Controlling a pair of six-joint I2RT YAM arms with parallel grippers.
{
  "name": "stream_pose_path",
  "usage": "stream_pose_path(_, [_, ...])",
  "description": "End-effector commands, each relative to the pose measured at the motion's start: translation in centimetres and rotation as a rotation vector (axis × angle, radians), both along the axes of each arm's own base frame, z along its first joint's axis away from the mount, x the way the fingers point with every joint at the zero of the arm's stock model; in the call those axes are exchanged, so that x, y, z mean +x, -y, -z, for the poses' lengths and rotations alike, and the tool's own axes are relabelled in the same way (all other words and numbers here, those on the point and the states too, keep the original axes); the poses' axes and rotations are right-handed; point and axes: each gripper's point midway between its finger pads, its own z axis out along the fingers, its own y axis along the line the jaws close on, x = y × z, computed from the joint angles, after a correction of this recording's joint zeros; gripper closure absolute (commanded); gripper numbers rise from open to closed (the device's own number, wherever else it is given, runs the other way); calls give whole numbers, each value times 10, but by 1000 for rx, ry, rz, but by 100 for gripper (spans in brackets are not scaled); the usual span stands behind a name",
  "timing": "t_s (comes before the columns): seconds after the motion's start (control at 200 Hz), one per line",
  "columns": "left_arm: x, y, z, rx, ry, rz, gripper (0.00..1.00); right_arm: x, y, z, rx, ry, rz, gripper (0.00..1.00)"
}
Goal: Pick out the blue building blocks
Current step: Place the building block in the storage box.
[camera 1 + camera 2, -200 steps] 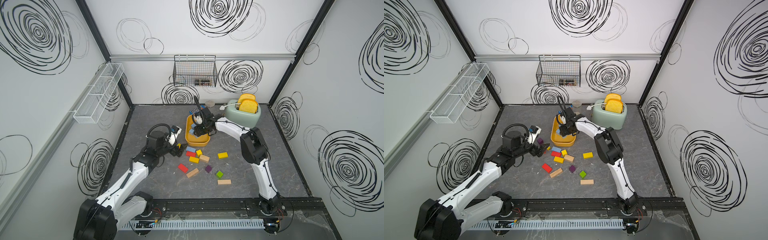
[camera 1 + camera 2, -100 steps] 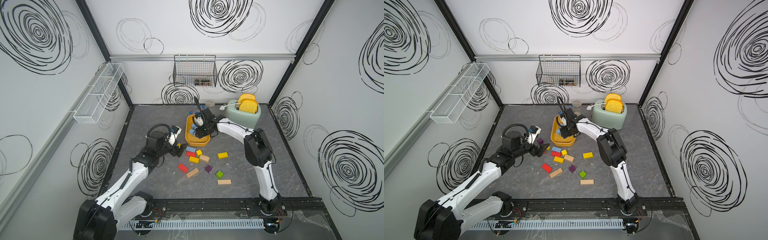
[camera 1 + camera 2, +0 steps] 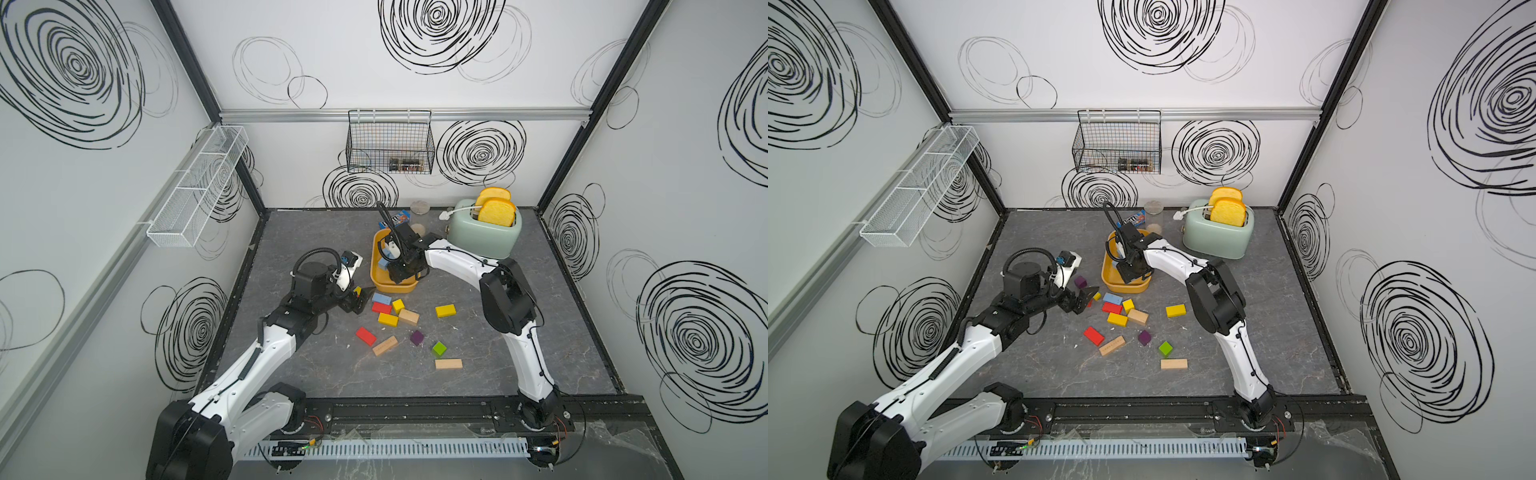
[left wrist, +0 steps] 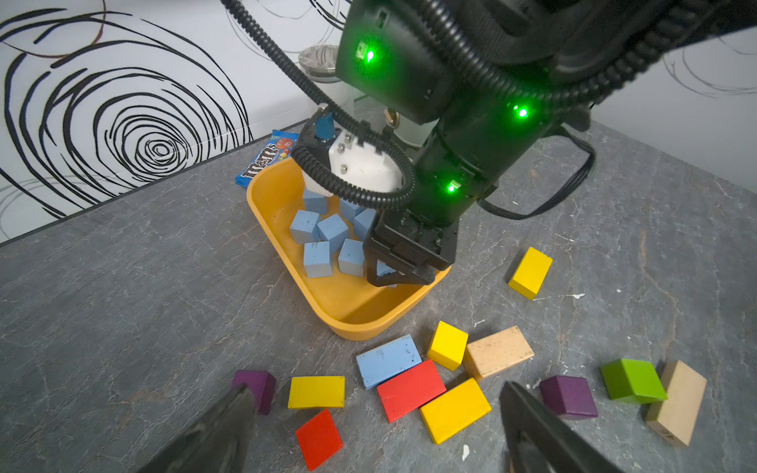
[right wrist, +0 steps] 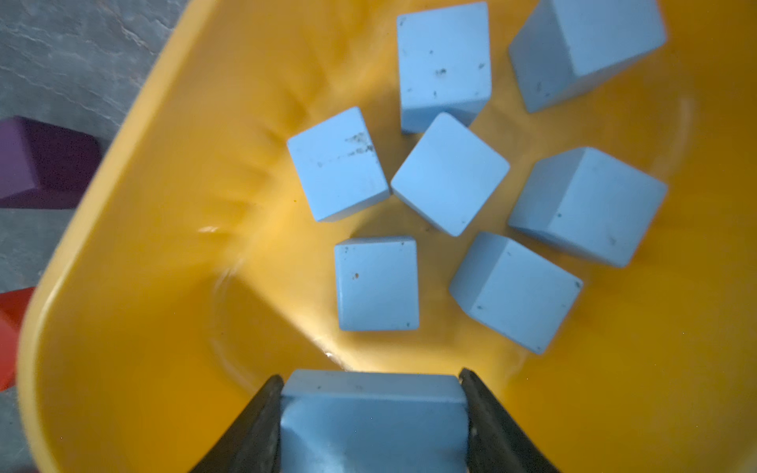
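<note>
Watching the right arm, I'm seeing it barely drifting over the yellow tray (image 4: 268,223) since a second ago, with the right gripper (image 5: 370,374) keeping its jaws clamped on a blue block (image 5: 372,417) low over the tray floor, so a drop is probably coming. Several blue cubes (image 5: 448,174) are lying in the tray just past its fingertips. One blue brick (image 3: 382,298) is waiting on the table at the tray's six o'clock, sitting at three o'clock of the left gripper (image 3: 359,300) — jaws spread wide, holding nothing.

One blue block (image 5: 372,426) in end effector (image 5: 370,374)
</note>
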Motion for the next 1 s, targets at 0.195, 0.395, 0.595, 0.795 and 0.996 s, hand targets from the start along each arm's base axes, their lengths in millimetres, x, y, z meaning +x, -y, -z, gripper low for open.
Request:
stream_pose_path(0.195, [5, 0, -7, -7, 39, -2, 4, 12, 7, 17, -42, -43, 22, 98])
stream_pose_path(0.395, [6, -1, -4, 1, 32, -9, 4, 22, 5, 20, -54, -22, 16, 90])
stream_pose_path(0.595, [7, -3, -3, 5, 29, -22, 4, 32, 9, 24, -77, 10, 23, 72])
stream_pose_path(0.795, [8, -4, -3, 3, 25, -38, 4, 35, 8, 19, -62, 23, 29, 57])
stream_pose_path(0.996, [10, -7, -9, -1, 20, -63, 4, 35, 1, 0, -11, 37, 34, 44])
